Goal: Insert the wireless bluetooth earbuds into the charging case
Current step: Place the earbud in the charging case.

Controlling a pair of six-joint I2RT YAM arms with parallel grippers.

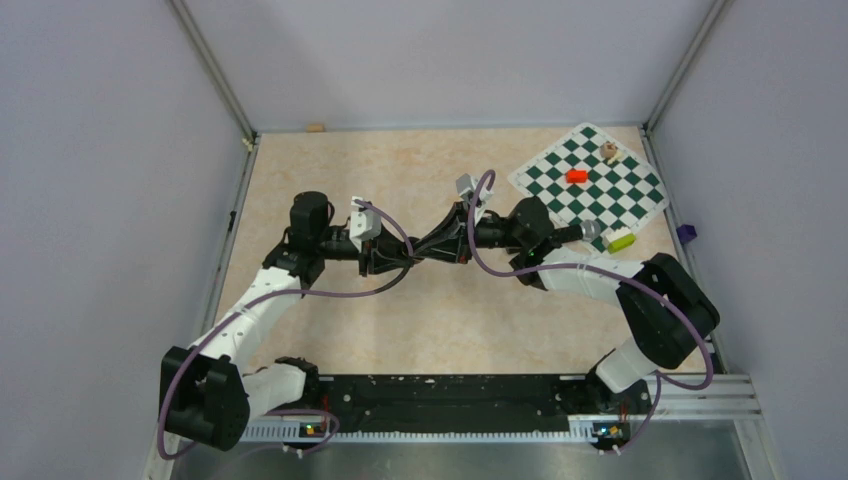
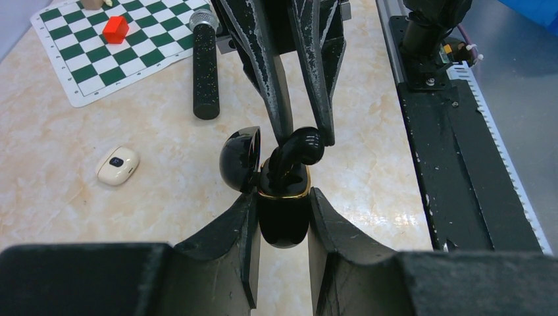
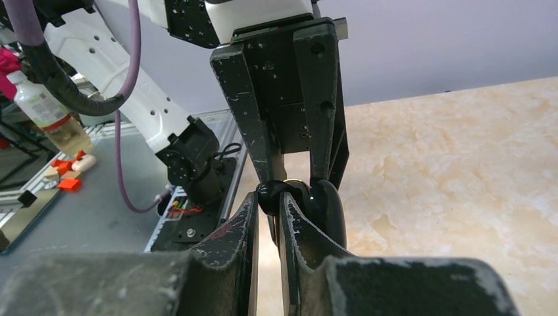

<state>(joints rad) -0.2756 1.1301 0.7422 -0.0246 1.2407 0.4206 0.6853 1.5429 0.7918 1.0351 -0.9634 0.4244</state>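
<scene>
Two robot arms meet over the middle of the marble-patterned table (image 1: pixel 330 180), the left arm reaching in from the left and the right arm from the right. The left gripper (image 2: pixel 283 196) is clamped on the charging case (image 2: pixel 283 220), one finger on each side of the glossy black box. The case's lid (image 2: pixel 238 158) is swung open toward the far side and a gold rim shows around its mouth. The right gripper (image 2: pixel 304 138) is pinched on one black earbud (image 2: pixel 299 150), which it holds at the mouth of the case. The bud's lower end is at the gold rim and its rounded head stands above it. Whether the bud has seated cannot be told. In the right wrist view the same pinch shows from the other side, the right gripper's tips closed around the small black bud and the left arm's fingers coming down from above onto the case. The case hangs well clear of the table.

A small cream-coloured lump (image 2: pixel 118 165) lies on the table on the far side of the case, well apart from it. A long black cylinder (image 2: pixel 205 72) with a silver tip lies to the right of the grippers, its tip on the edge of a green-and-white chessboard mat (image 1: pixel 600 195) at the far right of the table. A red block (image 1: pixel 576 176) sits on the mat and a yellow-green block (image 1: pixel 621 240) at the mat's near edge
</scene>
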